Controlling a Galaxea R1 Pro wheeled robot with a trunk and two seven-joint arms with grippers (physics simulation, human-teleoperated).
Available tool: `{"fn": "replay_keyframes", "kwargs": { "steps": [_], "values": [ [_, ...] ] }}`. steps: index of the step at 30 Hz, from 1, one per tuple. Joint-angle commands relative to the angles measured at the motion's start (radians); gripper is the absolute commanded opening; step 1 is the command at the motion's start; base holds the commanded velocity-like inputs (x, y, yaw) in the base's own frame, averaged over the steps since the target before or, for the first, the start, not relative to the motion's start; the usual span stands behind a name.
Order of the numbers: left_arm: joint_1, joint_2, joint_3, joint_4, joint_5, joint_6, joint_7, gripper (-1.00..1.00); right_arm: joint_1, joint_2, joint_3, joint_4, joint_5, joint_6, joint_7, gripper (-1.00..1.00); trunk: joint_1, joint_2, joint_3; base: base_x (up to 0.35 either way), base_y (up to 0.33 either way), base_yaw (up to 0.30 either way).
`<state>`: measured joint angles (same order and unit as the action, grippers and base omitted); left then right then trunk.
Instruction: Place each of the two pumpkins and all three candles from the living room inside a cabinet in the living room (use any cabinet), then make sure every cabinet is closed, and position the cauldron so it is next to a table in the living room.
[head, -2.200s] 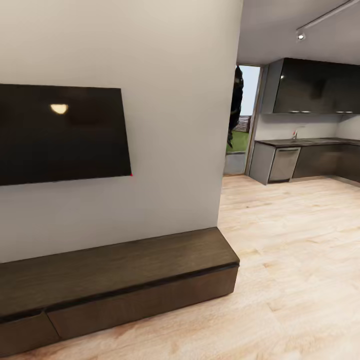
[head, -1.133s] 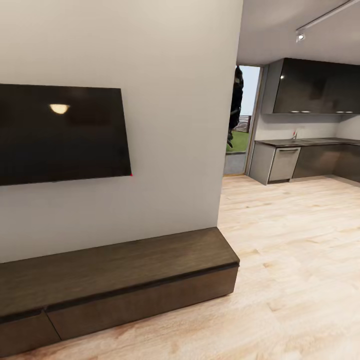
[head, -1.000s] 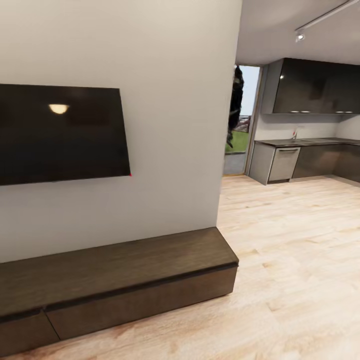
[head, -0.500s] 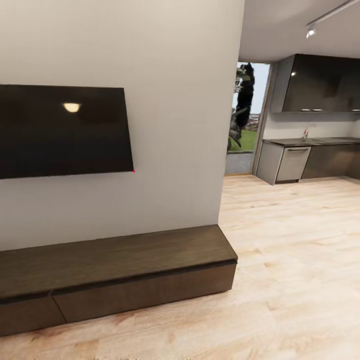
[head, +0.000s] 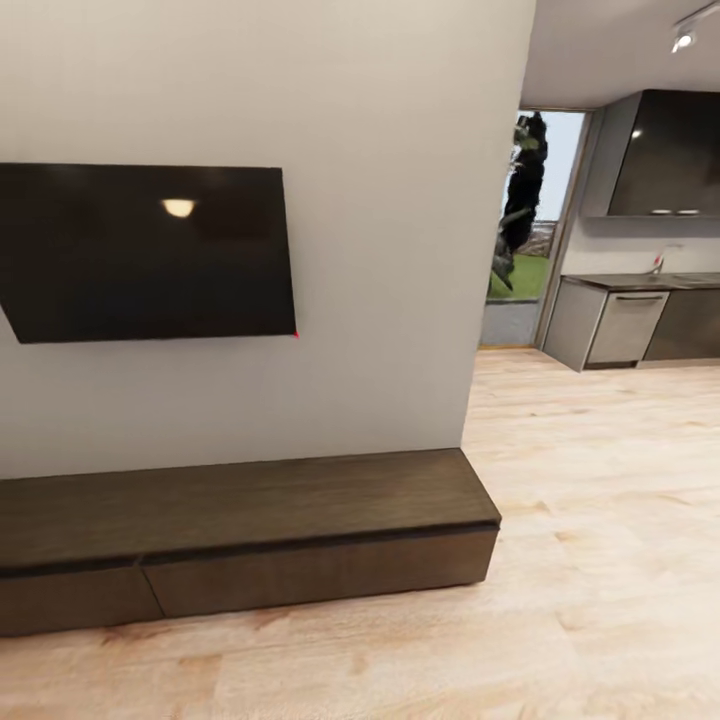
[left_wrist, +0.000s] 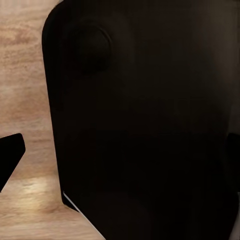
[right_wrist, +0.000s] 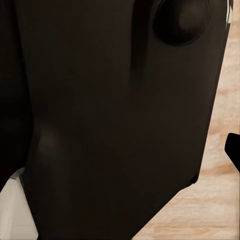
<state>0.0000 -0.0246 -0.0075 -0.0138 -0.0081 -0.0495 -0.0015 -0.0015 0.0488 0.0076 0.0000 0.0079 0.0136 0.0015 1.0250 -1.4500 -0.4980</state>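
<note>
Matte black casing (left_wrist: 150, 125), round boss (right_wrist: 181, 20)

Cabinet (head: 250, 540) runs off head view's left edge; far end unseen. Wall screen (head: 140, 255) cut at left edge too. Kitchen cupboards (head: 668, 155) and counter (head: 640, 283) clipped at right edge; small items on counter too small to tell. Both wrist views blocked by dark robot body (left_wrist: 145, 120); pincer fingertip (left_wrist: 10, 155) cut by edge, state unclear.
</note>
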Motion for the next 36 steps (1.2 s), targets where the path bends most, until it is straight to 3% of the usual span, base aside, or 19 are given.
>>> {"fn": "replay_keyframes", "kwargs": {
  "steps": [1, 28, 36],
  "values": [
    [0.0, 0.0, 0.0, 0.0, 0.0, -0.002, 0.0, 1.0, 0.0, 0.0, 0.0, 0.0, 0.0, 0.0, 0.0, 1.0, 0.0, 0.0, -0.001, 0.0, 0.0, 0.178],
    [0.0, 0.004, -0.005, 0.0, -0.006, -0.007, 0.0, 1.0, 0.0, 0.001, -0.001, 0.0, 0.001, -0.003, 0.0, 1.0, 0.0, 0.0, -0.036, 0.0, 0.0, 0.183],
    [0.0, 0.005, -0.006, 0.0, -0.006, -0.008, 0.0, 1.0, 0.0, -0.001, -0.005, 0.0, -0.005, -0.006, 0.0, 1.0, 0.0, 0.0, -0.039, 0.0, 0.0, 0.052]
  ]
}}
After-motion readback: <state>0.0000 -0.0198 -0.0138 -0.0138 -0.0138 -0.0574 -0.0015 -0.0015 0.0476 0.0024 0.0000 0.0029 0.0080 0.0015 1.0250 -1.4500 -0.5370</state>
